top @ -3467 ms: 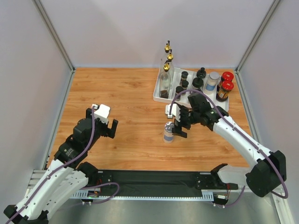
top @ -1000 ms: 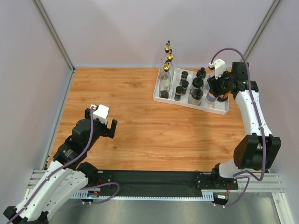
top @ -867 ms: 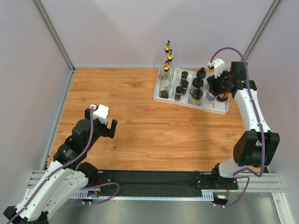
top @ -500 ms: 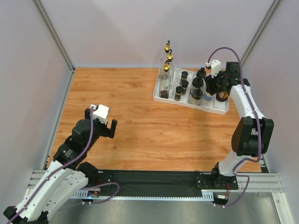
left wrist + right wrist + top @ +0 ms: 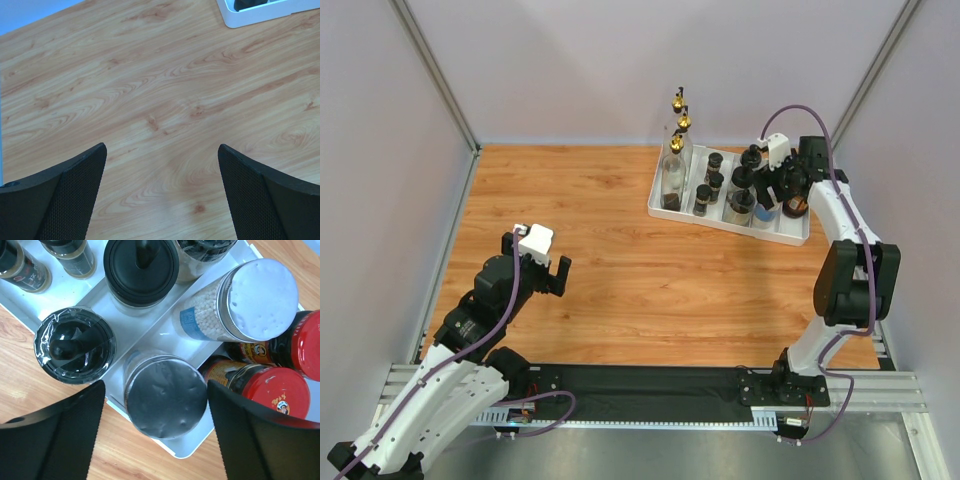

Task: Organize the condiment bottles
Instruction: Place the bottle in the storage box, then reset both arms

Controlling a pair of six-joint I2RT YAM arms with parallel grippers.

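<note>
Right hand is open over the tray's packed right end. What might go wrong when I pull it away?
1. The right hand straddles the silver-lidded jar, so retreating sideways rather than straight up may tip it.
2. The black-capped jar and the red-lidded jar stand close on either side, so a swing could knock either one.

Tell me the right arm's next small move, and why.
Probably lift the right gripper straight up, clear of the white tray: its fingers stand open either side of the silver-lidded jar, which sits upright in the tray, with a red-lidded jar close alongside.
</note>
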